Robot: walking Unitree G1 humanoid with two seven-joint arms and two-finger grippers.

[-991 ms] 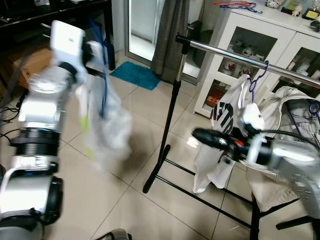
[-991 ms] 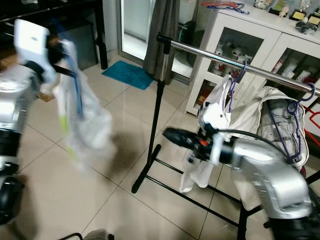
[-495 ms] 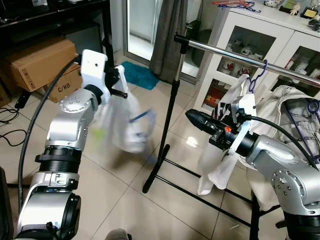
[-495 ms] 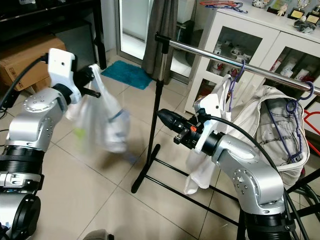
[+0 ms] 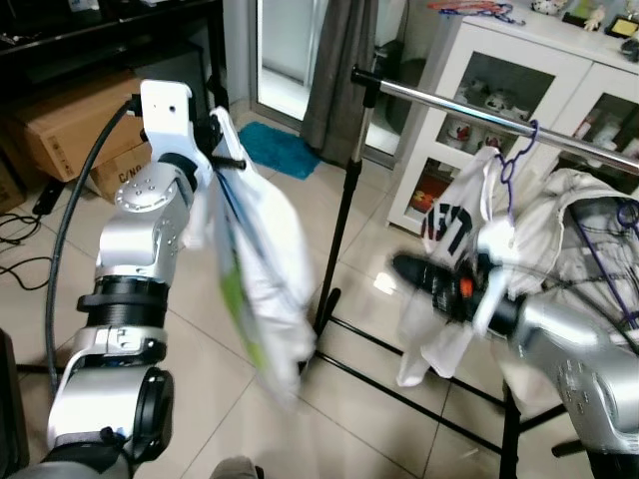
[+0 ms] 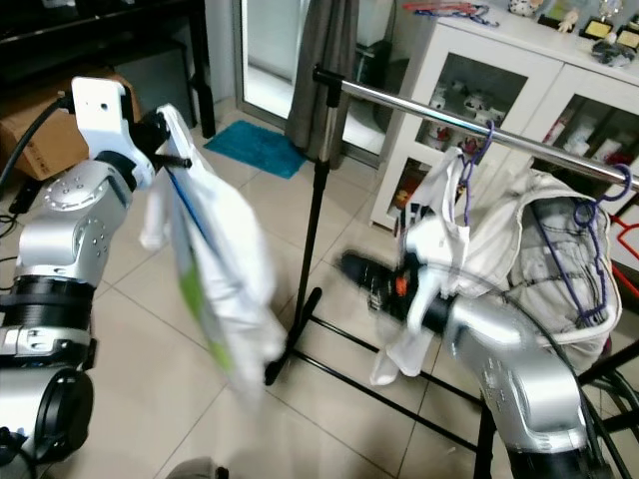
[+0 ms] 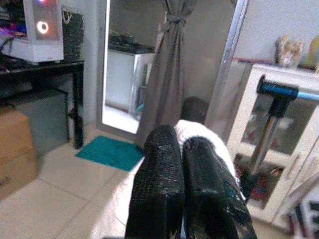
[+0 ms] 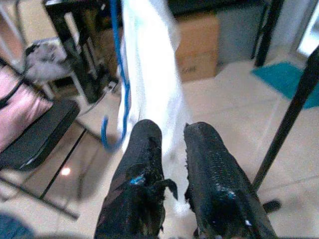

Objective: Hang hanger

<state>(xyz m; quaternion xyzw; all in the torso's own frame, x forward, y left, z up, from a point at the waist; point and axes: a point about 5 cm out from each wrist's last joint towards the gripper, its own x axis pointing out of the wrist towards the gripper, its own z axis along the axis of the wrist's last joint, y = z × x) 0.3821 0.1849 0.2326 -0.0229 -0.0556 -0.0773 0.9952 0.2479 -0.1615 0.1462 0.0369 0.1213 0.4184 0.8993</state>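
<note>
Hanger (image 8: 112, 94) w/ white shirt (image 5: 262, 269) not yet on rail (image 5: 469, 108): left gripper (image 5: 222, 152) pinched on it, held left of rail, well apart; right gripper (image 8: 172, 149) empty, fingers narrowly parted; hanging left.

Left claw (image 6: 165, 150) holds white garment (image 6: 225, 269) beside rack (image 6: 319, 180).

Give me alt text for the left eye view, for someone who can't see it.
The left hand holds up a white garment on a blue hanger, left of a clothes rail. The right hand, blurred, reaches toward it in front of white clothes already hanging on the rail.
</note>
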